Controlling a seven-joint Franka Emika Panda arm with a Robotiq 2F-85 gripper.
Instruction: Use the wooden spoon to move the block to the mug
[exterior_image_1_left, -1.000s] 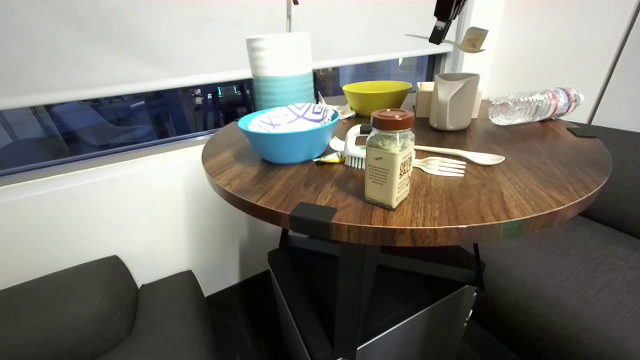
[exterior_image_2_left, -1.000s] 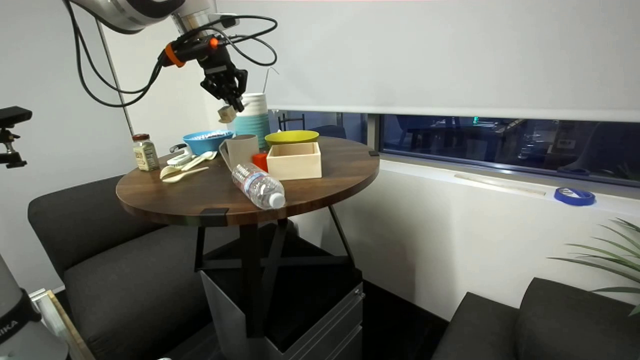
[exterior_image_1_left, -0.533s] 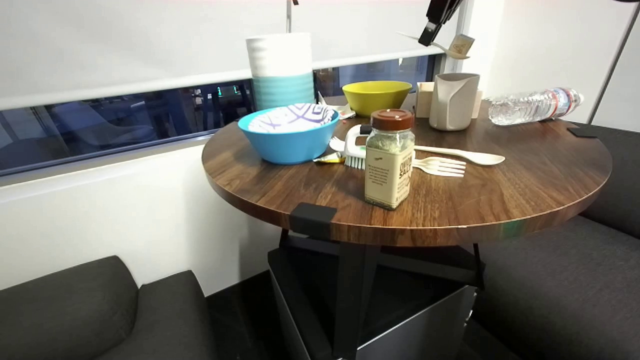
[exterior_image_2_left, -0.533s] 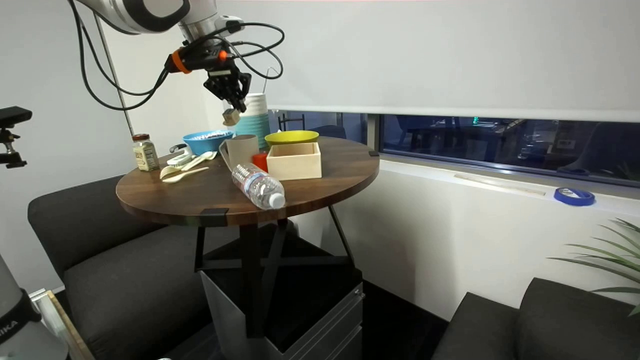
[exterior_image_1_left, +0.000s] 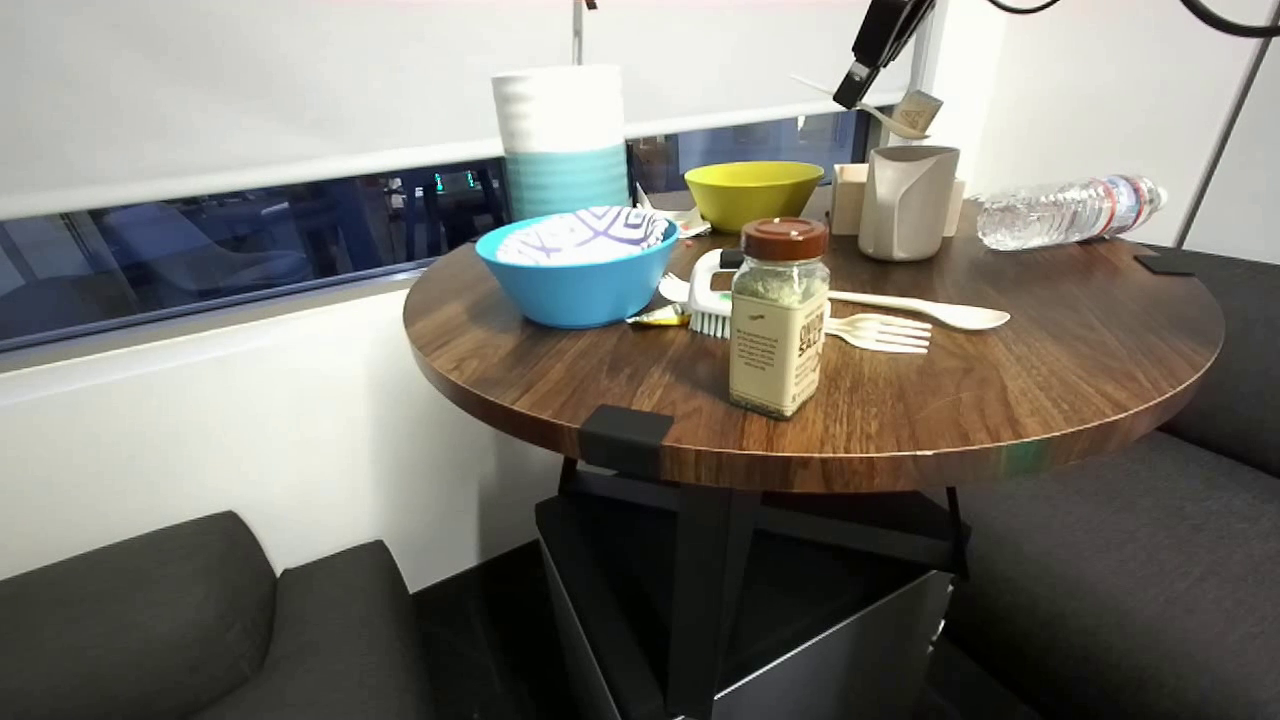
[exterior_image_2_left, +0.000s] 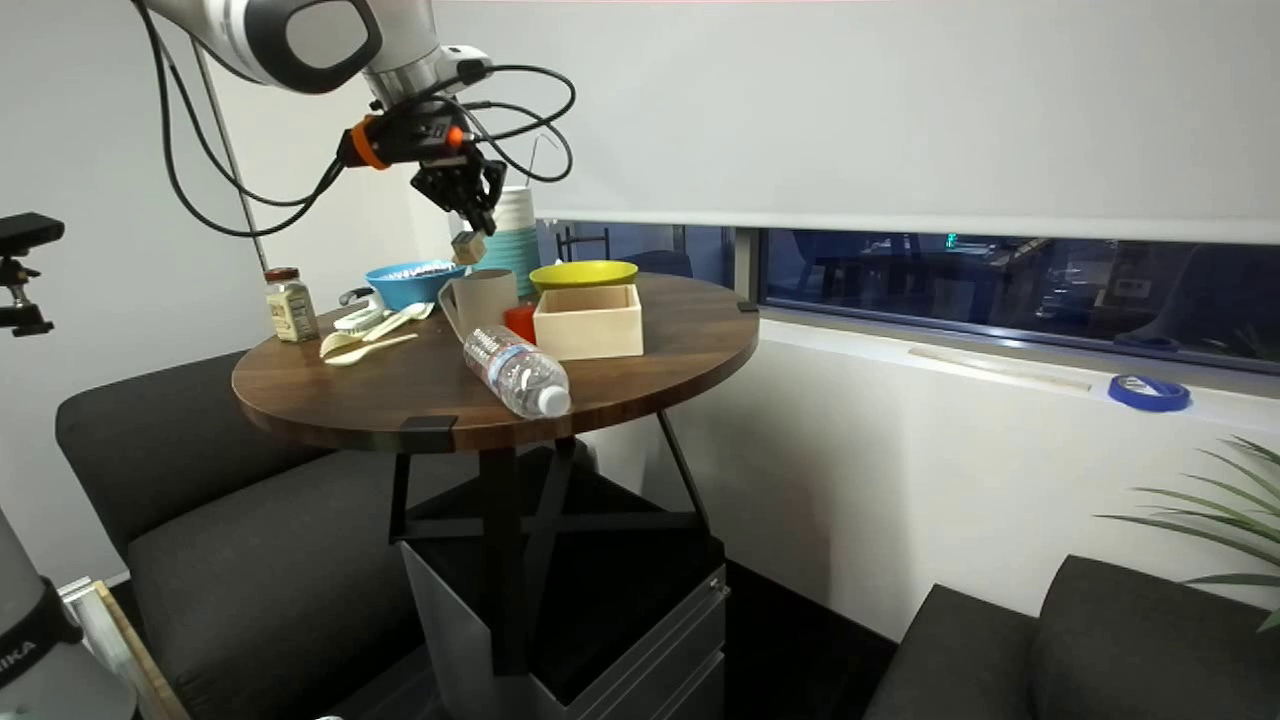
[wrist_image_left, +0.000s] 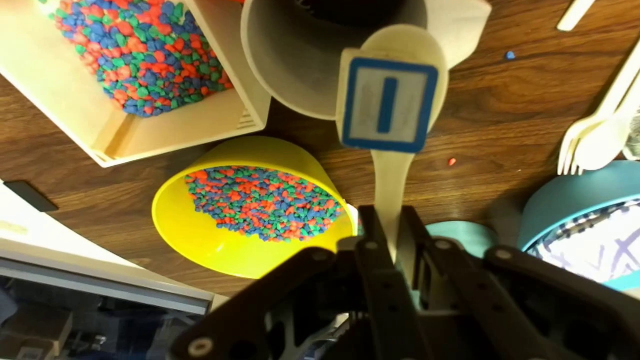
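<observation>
My gripper (wrist_image_left: 387, 220) is shut on the handle of the pale wooden spoon (wrist_image_left: 391, 172). The block (wrist_image_left: 387, 104), a small wooden cube with a blue-framed face, rests on the spoon's bowl. The cream-white mug (wrist_image_left: 295, 70) stands open-topped on the table, and in the wrist view the block and spoon bowl overlap its rim. In an exterior view the gripper (exterior_image_1_left: 852, 85) holds the tilted spoon (exterior_image_1_left: 880, 116) with the block (exterior_image_1_left: 916, 112) a little above the mug (exterior_image_1_left: 908, 205). The block (exterior_image_2_left: 468, 247) also shows just above the mug (exterior_image_2_left: 487, 298) in an exterior view.
A wooden box (exterior_image_2_left: 590, 335), a yellow bowl (exterior_image_1_left: 755, 195) and a lying plastic bottle (exterior_image_1_left: 1060, 212) stand around the mug. A blue bowl (exterior_image_1_left: 575, 290), brown-lidded jar (exterior_image_1_left: 780, 330), brush, fork (exterior_image_1_left: 885, 335) and another spoon (exterior_image_1_left: 960, 315) lie on the round table. A tall teal-white vase (exterior_image_1_left: 560, 130) stands behind.
The gripper has moved down, and leftward in an exterior view, with the spoon and block, bringing them closer above the mug. The block stays on the spoon. The table things have not moved.
</observation>
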